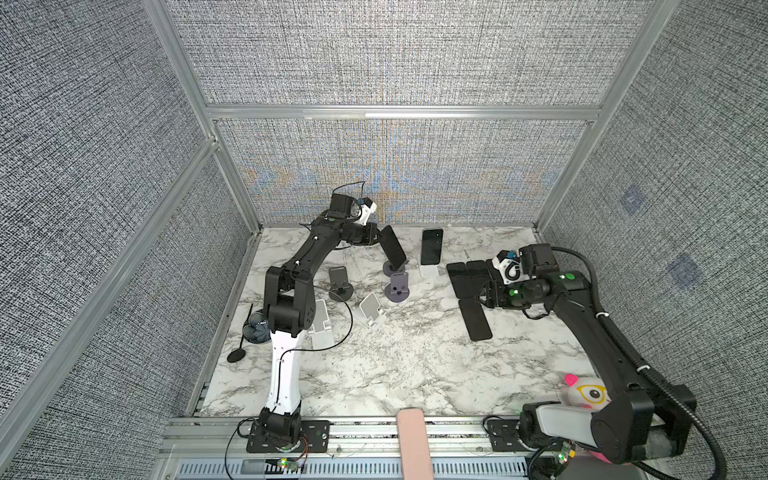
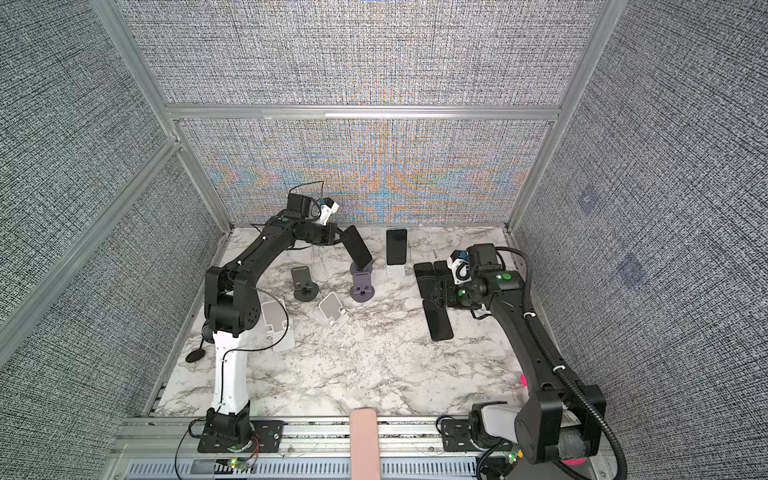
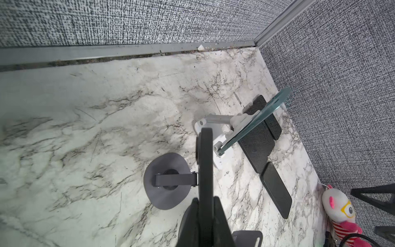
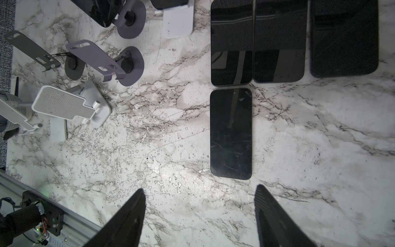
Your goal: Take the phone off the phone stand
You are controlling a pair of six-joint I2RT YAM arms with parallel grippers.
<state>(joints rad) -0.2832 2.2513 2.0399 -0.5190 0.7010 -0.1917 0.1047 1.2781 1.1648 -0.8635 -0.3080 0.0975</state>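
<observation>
The left arm reaches far forward with a bent elbow, and the left gripper (image 3: pixel 206 211) is clamped, both fingers (image 3: pixel 192 216) pressing the phone (image 3: pixel 205 149) between them. The right arm stretches forward, wrist tipped down; the right gripper (image 4: pixel 201 190) stands spread wide, seemingly nothing between its fingers (image 4: pixel 128 218).

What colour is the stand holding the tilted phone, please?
The stand is muted purple; right wrist view.

Blk arms (image 1: pixel 307 257) — grn LEDs (image 1: pixel 570 276), wht link (image 1: pixel 284 365)

The left jaws clamp the dark phone (image 3: pixel 205 158) edge-on beside the round-based grey stand (image 3: pixel 161 193).
</observation>
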